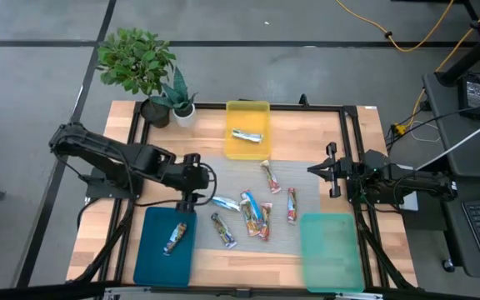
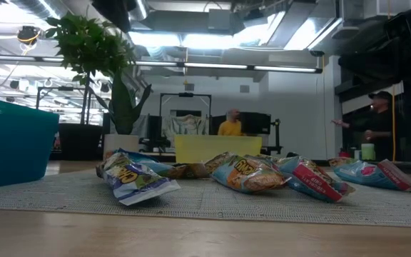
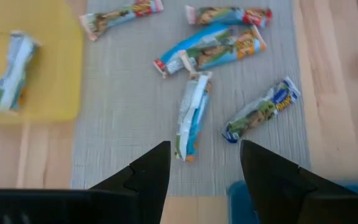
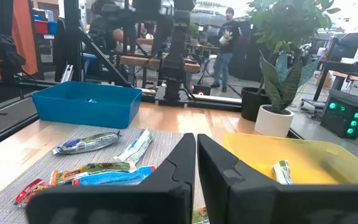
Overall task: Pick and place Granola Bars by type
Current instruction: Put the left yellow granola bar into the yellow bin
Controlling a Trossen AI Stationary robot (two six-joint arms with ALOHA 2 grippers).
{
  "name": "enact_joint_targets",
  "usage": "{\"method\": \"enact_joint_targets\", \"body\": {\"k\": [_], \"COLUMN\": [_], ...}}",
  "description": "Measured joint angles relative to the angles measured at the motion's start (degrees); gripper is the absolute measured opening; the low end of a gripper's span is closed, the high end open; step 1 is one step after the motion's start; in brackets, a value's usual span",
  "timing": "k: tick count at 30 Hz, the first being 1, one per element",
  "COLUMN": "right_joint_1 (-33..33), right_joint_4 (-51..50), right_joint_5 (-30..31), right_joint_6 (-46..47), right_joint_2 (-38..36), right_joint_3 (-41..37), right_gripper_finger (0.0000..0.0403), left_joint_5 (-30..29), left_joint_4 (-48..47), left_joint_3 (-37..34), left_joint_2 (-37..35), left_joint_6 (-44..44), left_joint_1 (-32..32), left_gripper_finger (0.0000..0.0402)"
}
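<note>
Several granola bars lie on the grey mat (image 1: 248, 242), among them a white-and-blue one (image 1: 226, 202) (image 3: 191, 115), a dark blue one (image 1: 223, 229) (image 3: 263, 109) and red/orange ones (image 1: 292, 205). One bar lies in the yellow tray (image 1: 247, 136) and another in the blue tray (image 1: 174, 238). My left gripper (image 1: 192, 200) (image 3: 204, 152) hangs open above the mat's left edge, by the blue tray's far end, with the white-and-blue bar just ahead of its fingers. My right gripper (image 1: 311, 169) (image 4: 196, 146) is shut and waits at the mat's right side, above the table.
A yellow tray (image 1: 261, 108) sits at the far middle, a blue tray (image 1: 152, 258) near left and a pale green tray (image 1: 332, 250) near right. Two potted plants (image 1: 136, 62) (image 1: 180, 100) stand at the far left corner. People show in the room beyond.
</note>
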Motion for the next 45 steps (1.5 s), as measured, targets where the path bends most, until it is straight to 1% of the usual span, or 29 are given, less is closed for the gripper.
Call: {"method": "enact_joint_targets", "body": {"k": [6,13,20,26,28,40,45], "right_joint_1": [0.0,0.02,0.01,0.02,0.01,0.0,0.0], "right_joint_4": [-0.01,-0.02,-0.01,0.0,0.0,0.0,-0.01], "right_joint_5": [-0.01,-0.02,-0.01,-0.02,0.0,-0.01,-0.01], "right_joint_6": [0.02,0.02,0.01,0.0,0.0,0.01,0.0], "right_joint_2": [0.0,0.0,0.0,0.0,0.0,-0.01,0.0], "right_joint_3": [-0.01,0.0,0.0,0.0,0.0,0.0,0.0], "right_gripper_finger": [0.0022,0.0022,0.0022,0.0022,0.0022,0.0022,0.0022], "left_joint_5": [0.99,0.76,0.59,-2.92,-2.85,3.75,4.33], "left_joint_4": [-0.05,0.4,2.75,6.79,7.9,13.04,13.82], "left_joint_3": [-0.22,-0.22,-0.22,-0.24,-0.24,-0.22,-0.24], "left_joint_2": [1.87,5.64,12.39,17.56,19.02,28.15,31.42], "left_joint_6": [6.95,9.09,10.79,11.91,11.91,12.96,13.8], "left_joint_1": [-0.66,-0.34,-0.34,0.57,1.42,5.18,5.6], "left_gripper_finger": [0.0208,0.0236,0.0241,0.0242,0.0242,0.024,0.0242]}}
